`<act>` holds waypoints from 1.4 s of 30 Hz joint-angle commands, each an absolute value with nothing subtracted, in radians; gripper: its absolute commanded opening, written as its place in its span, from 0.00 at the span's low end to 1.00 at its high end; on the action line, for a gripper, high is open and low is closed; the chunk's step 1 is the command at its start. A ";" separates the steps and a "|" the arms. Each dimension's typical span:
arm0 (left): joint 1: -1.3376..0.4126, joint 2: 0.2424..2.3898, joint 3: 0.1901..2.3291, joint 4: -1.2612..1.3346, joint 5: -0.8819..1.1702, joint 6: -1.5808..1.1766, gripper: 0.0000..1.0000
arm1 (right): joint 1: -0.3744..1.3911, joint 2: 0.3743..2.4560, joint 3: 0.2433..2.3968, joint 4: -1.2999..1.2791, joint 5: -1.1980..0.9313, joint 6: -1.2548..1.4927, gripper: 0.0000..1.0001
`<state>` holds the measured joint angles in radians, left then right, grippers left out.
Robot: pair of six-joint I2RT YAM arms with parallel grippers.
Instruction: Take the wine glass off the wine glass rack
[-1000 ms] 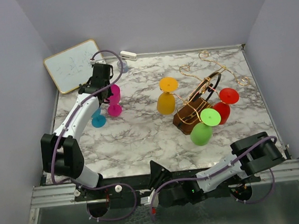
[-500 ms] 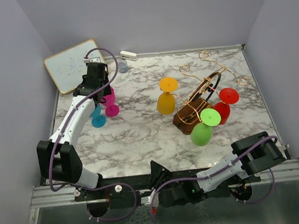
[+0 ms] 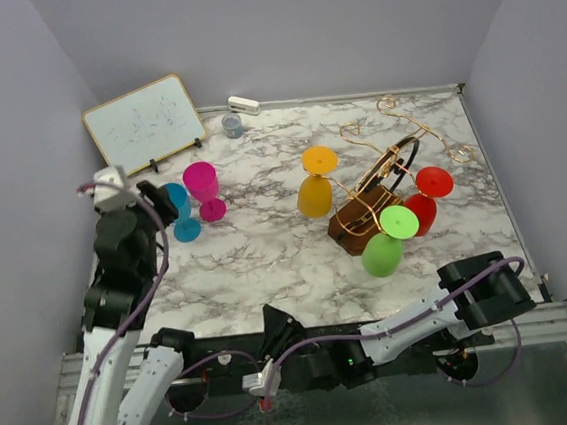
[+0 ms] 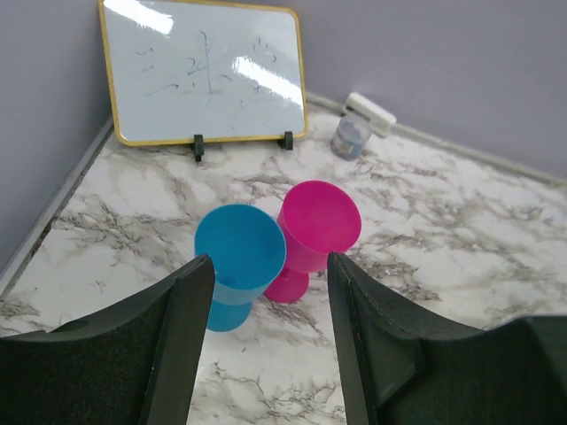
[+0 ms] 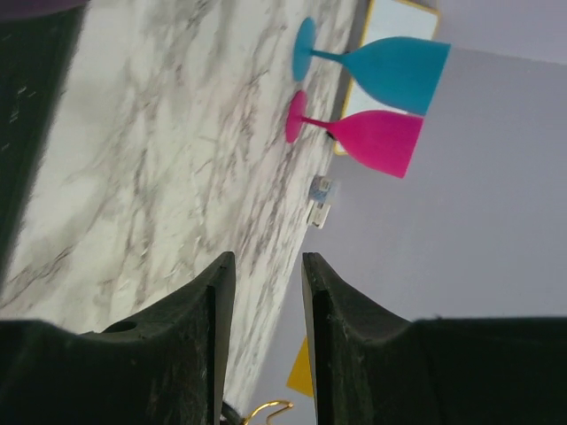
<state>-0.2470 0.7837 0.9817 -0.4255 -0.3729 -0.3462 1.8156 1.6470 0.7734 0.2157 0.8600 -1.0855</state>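
top: marble table (image 3: 268, 259) inside lavender walls (image 3: 296, 30); wine glass rack (image 3: 373, 199) sat right of centre, carrying yellow glass (image 3: 314, 195), green glass (image 3: 382, 254), red glass (image 3: 423, 211) | left wrist: left gripper (image 4: 270, 264) spread, empty; blue glass (image 4: 239, 252), pink glass (image 4: 319, 221) upright before whiteboard (image 4: 204, 71) | right wrist: right gripper (image 5: 266, 261) parted, empty, low over marble

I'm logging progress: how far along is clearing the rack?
Done: the blue glass and pink glass stand upright on the table. In hand: nothing; left gripper and right gripper are open, empty. Left: the yellow glass, green glass and red glass hang on the rack.
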 commanded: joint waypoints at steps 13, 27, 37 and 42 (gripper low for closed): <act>-0.247 0.126 0.701 -0.571 -0.691 -0.530 0.57 | 1.341 1.789 1.723 -0.086 0.743 -0.918 0.39; -0.249 0.165 0.689 -0.566 -0.600 -0.535 0.57 | 0.862 1.295 1.870 -0.750 0.501 0.037 0.46; -0.262 0.221 0.692 -0.567 -0.567 -0.522 0.57 | 0.749 1.338 1.917 -0.905 0.338 0.030 0.50; -0.264 0.259 0.698 -0.574 -0.553 -0.515 0.57 | 0.527 1.482 2.139 -0.956 0.012 0.090 0.50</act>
<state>-0.2577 0.2329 0.6807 -0.5636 -0.5861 -0.5282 0.6792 1.4075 1.9873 -0.8619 0.3218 0.0231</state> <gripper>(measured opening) 0.574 0.497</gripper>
